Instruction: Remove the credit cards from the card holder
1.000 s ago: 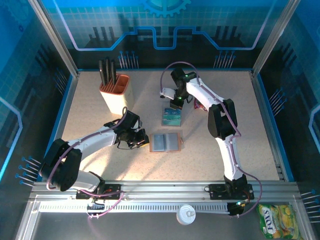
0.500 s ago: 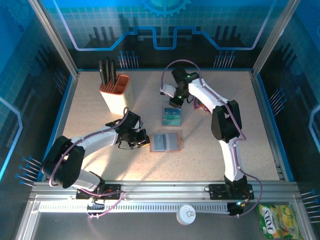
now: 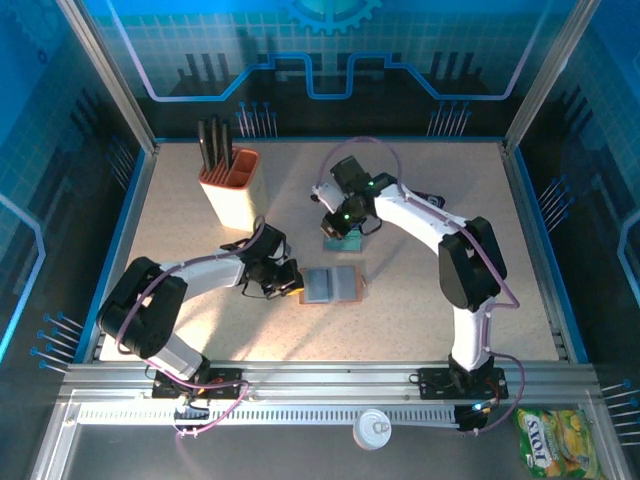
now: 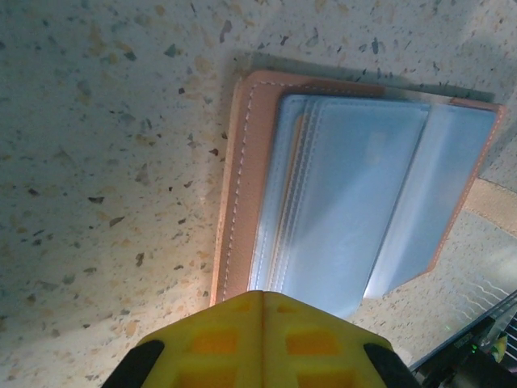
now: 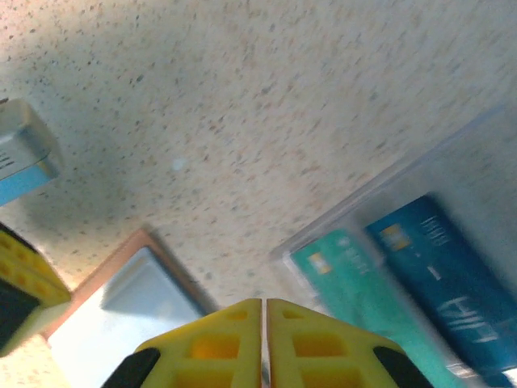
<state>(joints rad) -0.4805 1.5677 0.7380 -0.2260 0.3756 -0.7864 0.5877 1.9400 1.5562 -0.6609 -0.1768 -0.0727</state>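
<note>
Far left on my overhead feed, an orange-and-cream knife block [image 3: 231, 186] stands upright near the back of the speckled surface [image 3: 400, 330]. In front of it my left claw [image 3: 287, 281] sits low, just beside the left edge of the card holder [image 3: 331, 285]. On the left wrist camera that claw [image 4: 262, 296] has its yellow fingers pressed together with nothing between them, the tip right at the holder's near edge; I cannot tell whether it touches.

The card holder [image 4: 347, 210] lies open and flat near the middle of the surface, grey-blue pockets up inside a brown stitched border. Just behind it, the credit cards [image 3: 344, 239] lie flat. My right claw [image 3: 341, 220] hangs over them, and its wrist view shows the claw [image 5: 264, 304] slightly open and empty. Below it one teal card and one blue card [image 5: 404, 299] lie side by side inside a clear case [image 5: 452, 153]. A green and yellow snack pouch [image 3: 555, 440] lies off the surface at the near right corner.
</note>
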